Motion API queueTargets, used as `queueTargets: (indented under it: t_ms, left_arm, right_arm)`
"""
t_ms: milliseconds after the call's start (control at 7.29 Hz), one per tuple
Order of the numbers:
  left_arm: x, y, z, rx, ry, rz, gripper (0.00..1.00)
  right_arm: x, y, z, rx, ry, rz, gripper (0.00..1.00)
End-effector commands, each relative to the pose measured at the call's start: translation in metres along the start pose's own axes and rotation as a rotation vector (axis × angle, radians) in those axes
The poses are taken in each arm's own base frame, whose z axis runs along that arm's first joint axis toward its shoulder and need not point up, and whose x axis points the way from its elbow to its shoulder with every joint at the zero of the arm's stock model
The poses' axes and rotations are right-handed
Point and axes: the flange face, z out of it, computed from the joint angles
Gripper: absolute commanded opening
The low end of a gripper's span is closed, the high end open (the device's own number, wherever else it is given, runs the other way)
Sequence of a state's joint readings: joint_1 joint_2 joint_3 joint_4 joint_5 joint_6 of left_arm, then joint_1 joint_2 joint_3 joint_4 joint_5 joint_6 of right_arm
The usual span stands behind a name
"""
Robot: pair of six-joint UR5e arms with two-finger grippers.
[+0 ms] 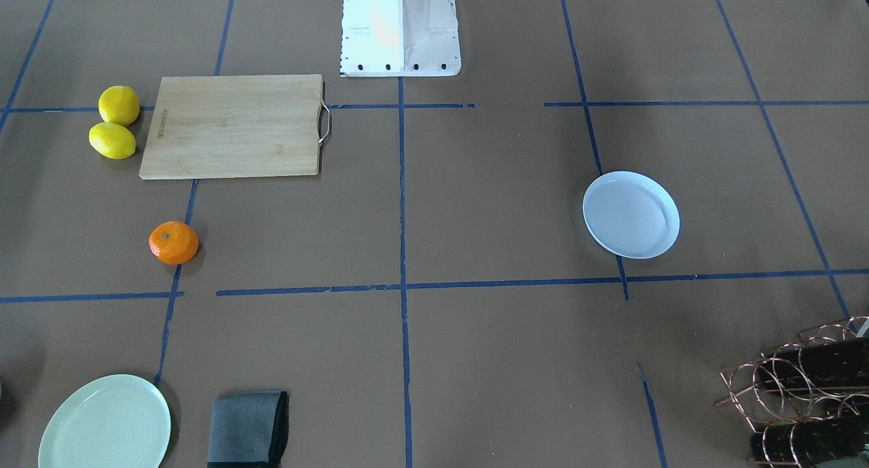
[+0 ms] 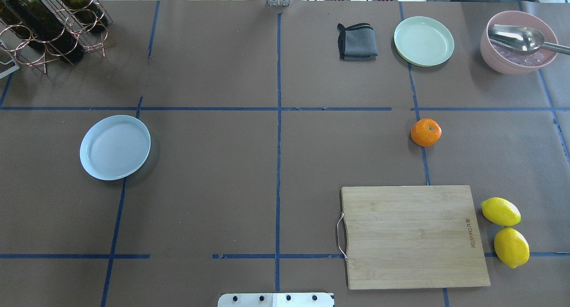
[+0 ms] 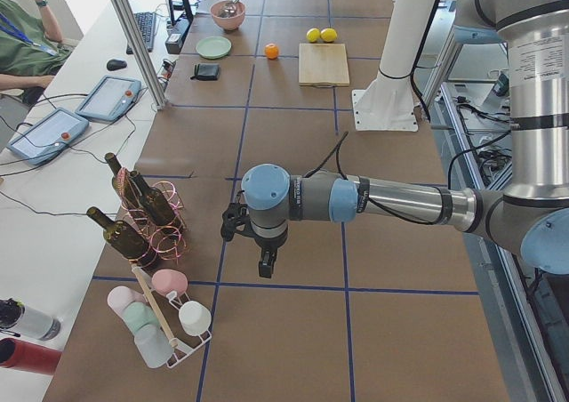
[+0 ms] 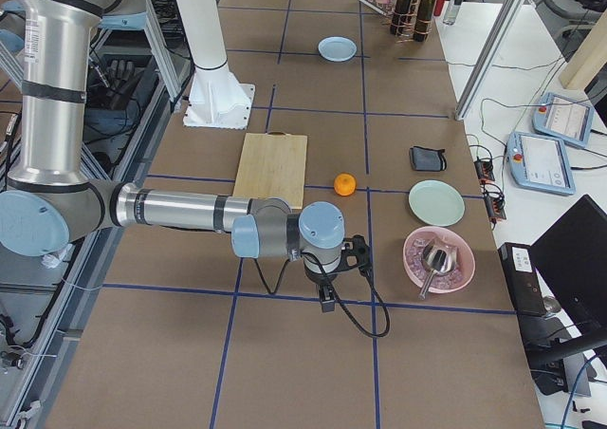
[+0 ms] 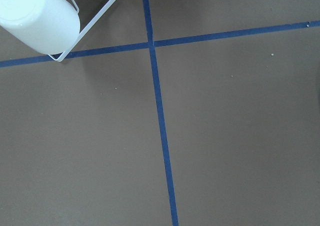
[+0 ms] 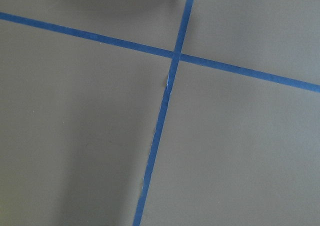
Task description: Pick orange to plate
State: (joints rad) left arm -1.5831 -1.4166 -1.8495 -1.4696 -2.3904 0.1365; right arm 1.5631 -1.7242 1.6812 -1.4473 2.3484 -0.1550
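Note:
The orange (image 2: 426, 132) sits alone on the brown table, on a blue tape line beyond the cutting board; it also shows as the orange (image 1: 174, 242) in the front view and the orange (image 4: 345, 184) from the right end. The pale blue-white plate (image 2: 115, 147) lies bare on the table's other half, also seen as the plate (image 1: 631, 214). My left gripper (image 3: 265, 265) hangs over bare table near the bottle rack, far from both. My right gripper (image 4: 327, 302) hovers near the pink bowl, short of the orange. I cannot tell whether either is open or shut.
A wooden cutting board (image 2: 412, 235) lies near the robot base, with two lemons (image 2: 505, 231) beside it. A pale green plate (image 2: 423, 41), a folded grey cloth (image 2: 357, 42) and a pink bowl with a spoon (image 2: 519, 42) stand at the far side. A copper bottle rack (image 2: 49, 24) fills the far left corner.

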Motion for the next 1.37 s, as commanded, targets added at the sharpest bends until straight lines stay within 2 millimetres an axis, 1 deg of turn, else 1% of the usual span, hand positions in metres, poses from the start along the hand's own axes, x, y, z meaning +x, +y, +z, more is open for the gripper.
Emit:
queueTargets:
  t_ms: [0, 274, 548, 685, 823, 960, 1097, 1234]
  left_arm:
    - [0.002, -0.002, -0.002, 0.010, -0.002, 0.011, 1.00]
    - [0.011, -0.006, -0.011, 0.056, 0.001, 0.060, 1.00]
    - [0.016, -0.012, -0.016, 0.116, -0.016, 0.122, 1.00]
    - [0.024, -0.017, -0.025, 0.166, -0.022, 0.177, 1.00]
    - [0.031, -0.027, -0.032, 0.273, -0.029, 0.285, 1.00]
    - [0.039, -0.036, -0.043, 0.418, -0.057, 0.431, 1.00]
    - [0.036, -0.039, -0.039, 0.492, -0.061, 0.499, 1.00]
    - [0.038, -0.040, -0.041, 0.513, -0.022, 0.381, 1.00]
  right_arm:
    - [0.000, 0.000, 0.000, 0.001, 0.000, -0.001, 1.00]
    - [-0.002, -0.003, -0.002, 0.008, -0.004, -0.005, 1.00]
    - [-0.012, -0.013, -0.013, 0.119, 0.013, -0.111, 1.00]
    - [-0.017, -0.019, -0.020, 0.164, 0.025, -0.155, 1.00]
    - [-0.023, -0.026, -0.027, 0.208, 0.028, -0.184, 1.00]
    - [-0.025, -0.028, -0.029, 0.221, 0.019, -0.151, 1.00]
    - [-0.029, -0.029, -0.030, 0.224, -0.007, -0.151, 1.00]
    - [-0.030, -0.029, -0.031, 0.226, -0.010, -0.157, 1.00]
